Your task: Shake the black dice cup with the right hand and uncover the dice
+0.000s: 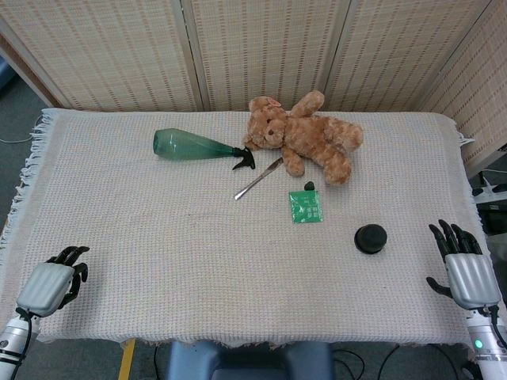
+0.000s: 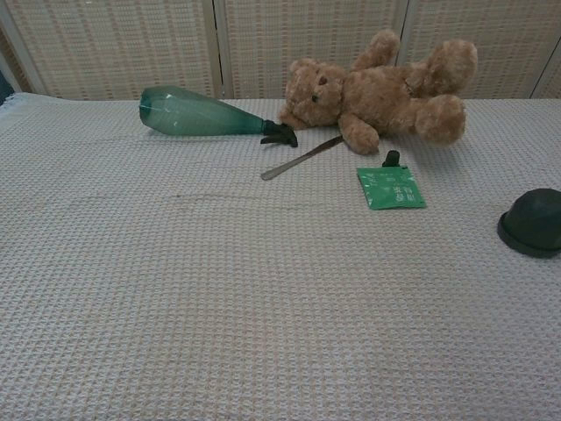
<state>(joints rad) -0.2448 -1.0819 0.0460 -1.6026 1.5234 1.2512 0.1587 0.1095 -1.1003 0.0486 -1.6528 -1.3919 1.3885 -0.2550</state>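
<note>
The black dice cup (image 1: 371, 238) sits mouth-down on the cloth-covered bench (image 1: 158, 261), at about 4 o'clock from the bench's middle. The right hand (image 1: 463, 265) rests near the bench's right edge, at 3 o'clock from the cup and apart from it, fingers spread and holding nothing. The left hand (image 1: 54, 281) lies at the near left corner, fingers curled in, empty. At 12 o'clock lie a teddy bear (image 1: 305, 136), a green bottle (image 1: 190, 145), a metal utensil (image 1: 257, 178) and a green packet (image 1: 305, 207).
</note>
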